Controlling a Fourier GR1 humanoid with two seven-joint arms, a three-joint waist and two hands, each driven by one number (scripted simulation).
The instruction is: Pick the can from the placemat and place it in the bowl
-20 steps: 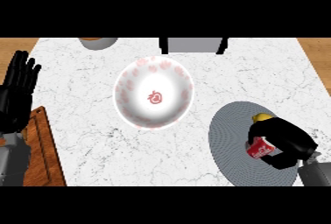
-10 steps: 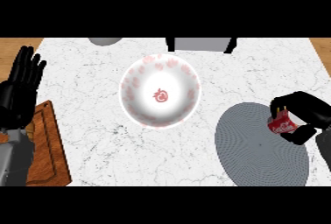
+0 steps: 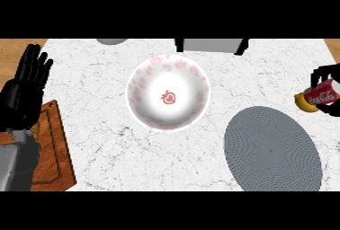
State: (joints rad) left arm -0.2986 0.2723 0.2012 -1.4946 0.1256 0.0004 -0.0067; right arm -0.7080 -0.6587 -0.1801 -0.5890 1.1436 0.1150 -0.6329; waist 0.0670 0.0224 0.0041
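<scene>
- Marble counter (image 3: 100, 134), white with grey veins.
- Grey round placemat (image 3: 272, 150); can not on it.
- White bowl (image 3: 168, 92) with red pattern, well left of the can.
- Left hand (image 3: 26, 85) resting at left edge, fingers straight and up.
- Right hand (image 3: 327, 72) at right edge, curled round tilted red cola can (image 3: 324, 93).
- Best to carry leftward above the rim, centre over the bowl, lower, then release.

A: How many of each kind?
B: One bowl (image 3: 169, 92) at centre, one can (image 3: 323, 94) at the right edge, one placemat (image 3: 272, 150), one wooden board (image 3: 53, 148).
A: Hands?
B: Two: left hand (image 3: 23, 94) and right hand (image 3: 330, 72). Also two grey things along the top edge: a rounded grey object (image 3: 111, 41) and a boxy grey object (image 3: 211, 45).
</scene>
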